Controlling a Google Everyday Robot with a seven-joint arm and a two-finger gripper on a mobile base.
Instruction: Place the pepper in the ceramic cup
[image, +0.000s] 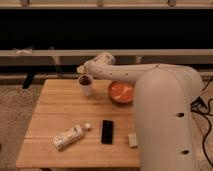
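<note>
On the left part of the wooden table (55, 112) a bottle (67, 137) lies on its side. Further along, the ceramic cup (86, 86) stands near the back edge. The gripper (82, 71) hangs just above it. Something dark red shows at the cup's top; it looks like the pepper (86, 79), small and dark. So the job seems nearly done, with only lifting away left. To the right sits an orange bowl (121, 92).
</note>
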